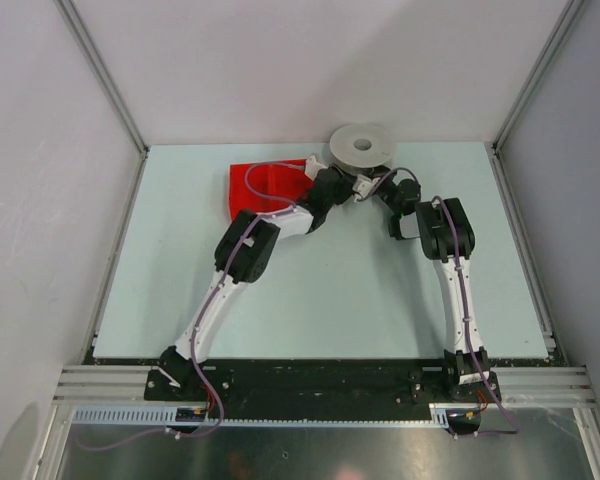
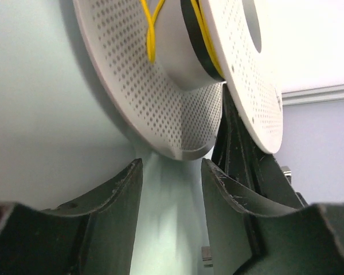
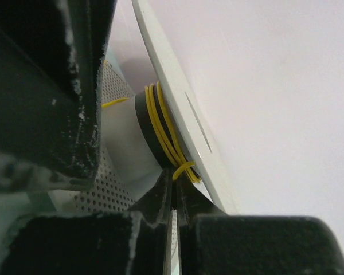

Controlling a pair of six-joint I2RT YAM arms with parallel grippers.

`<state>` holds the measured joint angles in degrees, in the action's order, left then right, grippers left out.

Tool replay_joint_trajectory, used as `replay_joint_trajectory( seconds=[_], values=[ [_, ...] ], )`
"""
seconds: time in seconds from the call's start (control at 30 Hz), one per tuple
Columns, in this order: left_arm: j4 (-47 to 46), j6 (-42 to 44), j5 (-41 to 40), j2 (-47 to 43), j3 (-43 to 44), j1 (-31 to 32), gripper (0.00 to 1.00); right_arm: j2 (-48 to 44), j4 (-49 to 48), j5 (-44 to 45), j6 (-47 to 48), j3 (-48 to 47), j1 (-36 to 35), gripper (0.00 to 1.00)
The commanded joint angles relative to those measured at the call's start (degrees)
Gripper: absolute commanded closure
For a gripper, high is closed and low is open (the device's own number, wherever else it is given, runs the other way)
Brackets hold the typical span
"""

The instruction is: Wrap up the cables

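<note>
A white spool with perforated flanges stands at the table's far middle. Thin yellow cable is wound round its hub. In the right wrist view several turns of the cable lie against the outer flange. My right gripper is shut, with a small loop of that cable pinched at its tips, right under the hub. My left gripper stands open just below the spool's flange, nothing between its fingers. From above, the left gripper and the right gripper meet beside the spool.
A red bin lies left of the spool, behind my left forearm. White walls and metal frame posts close in the table on three sides. The right gripper's dark fingers sit close to the right of my left jaws.
</note>
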<state>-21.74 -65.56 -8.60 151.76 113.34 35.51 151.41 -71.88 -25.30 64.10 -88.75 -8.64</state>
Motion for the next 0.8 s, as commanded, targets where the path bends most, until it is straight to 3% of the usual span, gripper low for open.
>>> replay_joint_trajectory(
  seconds=[0.0,0.3,0.6,0.77],
  values=[
    [-3.24,1.83,1.36,-9.72,-5.71,1.09,0.49,1.36,-0.73,1.20,3.45,-0.48,1.81,1.00],
    [-1.88,10.37,-1.84,-15.77,-13.59,1.54,0.48,1.39,-1.78,0.12,4.05,1.40,2.44,1.00],
    [7.82,19.81,-3.71,-20.25,-14.03,1.84,0.44,2.34,-1.97,-1.52,5.74,1.47,1.99,1.00],
    [8.63,22.19,-3.65,-22.82,-16.59,1.97,0.43,2.06,-2.74,-2.51,6.10,2.44,2.03,1.00]
  ],
)
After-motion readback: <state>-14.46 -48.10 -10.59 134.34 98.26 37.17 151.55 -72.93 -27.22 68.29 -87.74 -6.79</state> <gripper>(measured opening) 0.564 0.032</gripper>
